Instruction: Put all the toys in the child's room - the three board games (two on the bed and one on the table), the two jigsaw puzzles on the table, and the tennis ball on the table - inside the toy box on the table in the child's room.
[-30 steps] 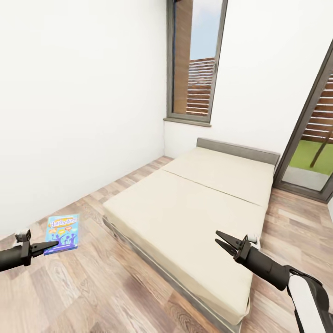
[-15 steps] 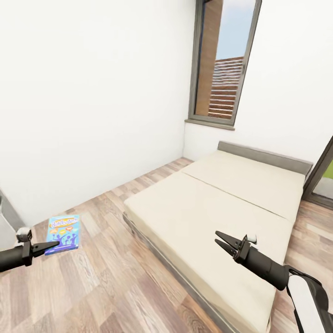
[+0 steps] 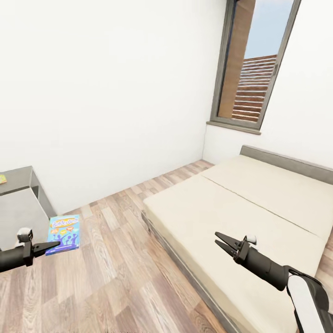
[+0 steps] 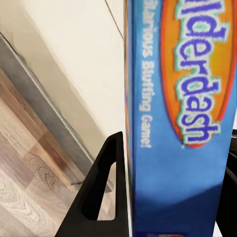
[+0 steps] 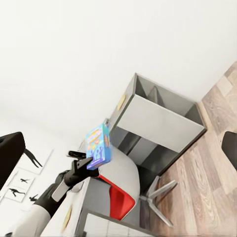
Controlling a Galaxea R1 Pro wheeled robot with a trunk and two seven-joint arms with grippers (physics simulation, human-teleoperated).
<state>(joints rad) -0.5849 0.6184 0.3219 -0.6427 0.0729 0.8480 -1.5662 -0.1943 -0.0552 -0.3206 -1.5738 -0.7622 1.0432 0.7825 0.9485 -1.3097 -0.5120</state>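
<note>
Out at the left hand (image 3: 52,244), the blue board game (image 3: 64,234) hangs clamped by one edge over the wooden floor (image 3: 115,277), beside the bed (image 3: 240,217); a jolt while driving could shake it loose. Right hand (image 3: 223,243) gapes empty

From the head we look down over the bed (image 3: 240,217). Our left wrist camera sits close against the blue box (image 4: 182,123), seen again just left of centre from the right wrist (image 5: 98,146).
</note>
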